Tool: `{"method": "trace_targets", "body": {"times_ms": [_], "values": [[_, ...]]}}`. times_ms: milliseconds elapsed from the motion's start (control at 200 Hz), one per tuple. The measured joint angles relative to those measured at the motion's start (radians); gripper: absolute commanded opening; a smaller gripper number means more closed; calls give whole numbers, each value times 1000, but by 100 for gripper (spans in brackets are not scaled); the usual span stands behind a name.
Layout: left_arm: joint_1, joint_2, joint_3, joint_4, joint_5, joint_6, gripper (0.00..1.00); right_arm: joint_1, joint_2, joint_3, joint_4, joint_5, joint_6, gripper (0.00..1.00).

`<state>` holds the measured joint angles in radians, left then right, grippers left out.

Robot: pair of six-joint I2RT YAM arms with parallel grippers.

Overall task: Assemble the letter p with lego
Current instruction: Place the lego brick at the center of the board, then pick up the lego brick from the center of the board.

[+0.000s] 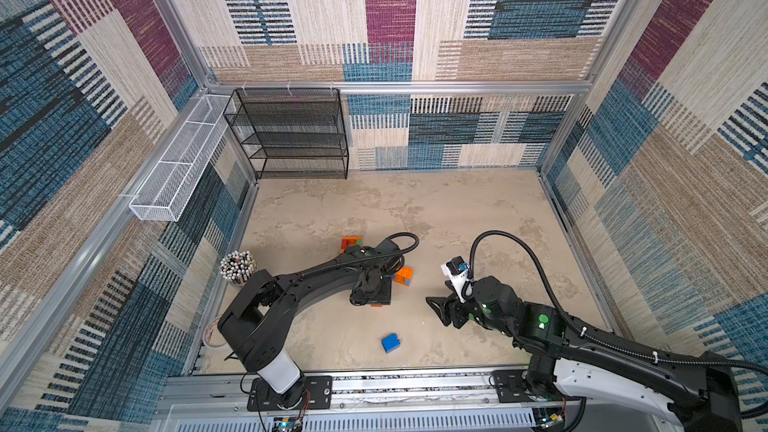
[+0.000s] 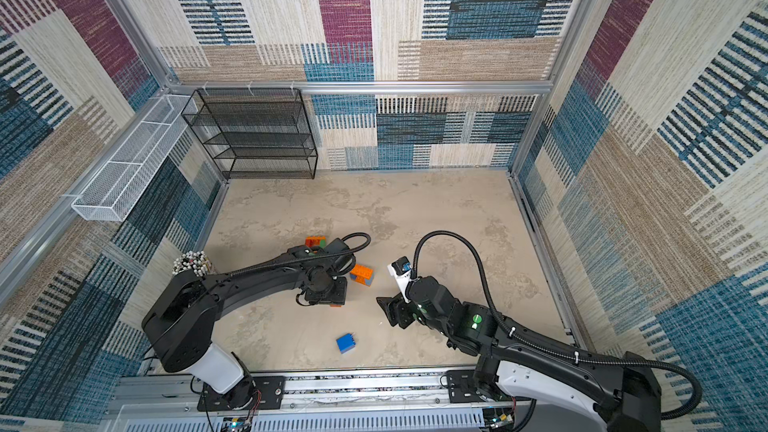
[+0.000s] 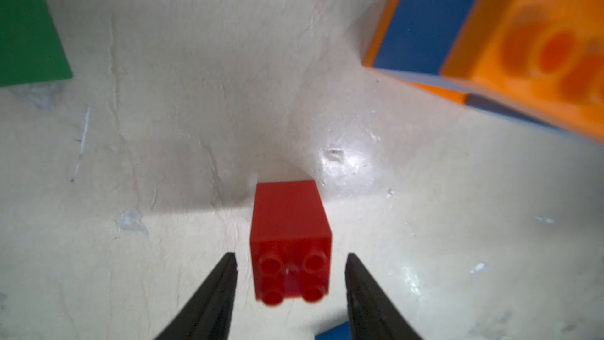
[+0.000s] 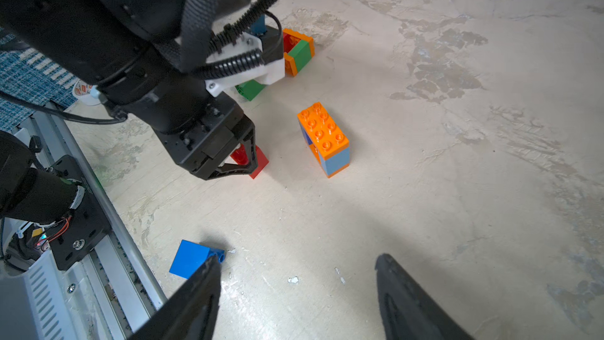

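Left claw: open, one finger on each side of the red brick, with a gap at both.
Red brick: on the table, studs facing the left claw.
Right claw: open, empty, above the table.
Other lego: orange-and-blue block near the red brick; blue brick well apart.

Patchwork carpet walls, mottled beige floor, blk mesh shelf, wht wire basket

The mottled beige surface carries a red brick, an orange-topped stack near it, a green brick, an orange-and-green cluster, and a blue brick (tipped, studs sideways) lying apart.
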<state>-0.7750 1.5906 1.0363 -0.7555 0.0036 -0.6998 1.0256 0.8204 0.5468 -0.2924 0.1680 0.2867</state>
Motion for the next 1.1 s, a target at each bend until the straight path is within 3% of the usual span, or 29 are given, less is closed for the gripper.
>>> {"method": "trace_targets", "body": {"times_ms": [225, 456, 746, 1097], "values": [[-32, -275, -107, -12, 0, 40, 68, 0, -24, -8, 6, 35, 32, 76], [-179, -435, -229, -21, 66, 104, 70, -5, -47, -33, 10, 81, 90, 82], [-303, -355, -254, 15, 135, 156, 73, -20, -56, -37, 10, 87, 140, 83], [-359, -198, -213, 48, 94, 176, 72, -43, -103, -51, 10, 86, 169, 84]]}}
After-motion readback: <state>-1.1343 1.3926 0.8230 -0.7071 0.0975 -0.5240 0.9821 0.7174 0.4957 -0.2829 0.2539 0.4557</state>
